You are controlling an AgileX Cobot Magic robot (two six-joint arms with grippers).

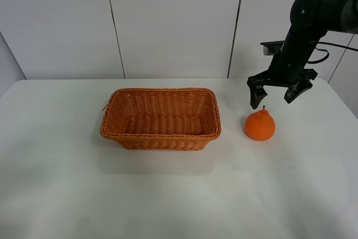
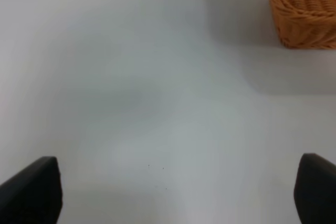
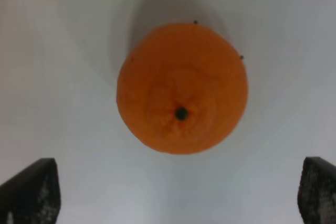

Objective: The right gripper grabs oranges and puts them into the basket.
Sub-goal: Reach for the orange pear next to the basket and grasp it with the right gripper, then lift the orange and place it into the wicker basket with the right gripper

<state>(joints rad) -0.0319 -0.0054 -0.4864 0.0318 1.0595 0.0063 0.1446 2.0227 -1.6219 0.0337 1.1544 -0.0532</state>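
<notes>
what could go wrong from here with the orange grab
The round orange fruit sits loose on the white table under the open black two-fingered right gripper; an off-centre close could roll it away. Its curved skin might also slip out on the way to the woven wicker basket.

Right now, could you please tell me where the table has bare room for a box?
The front of the table, nearer the camera than basket and orange, is bare, as is the stretch left of the basket. Crowded: the narrow gap between basket and orange, with the right gripper open just above the orange.
</notes>
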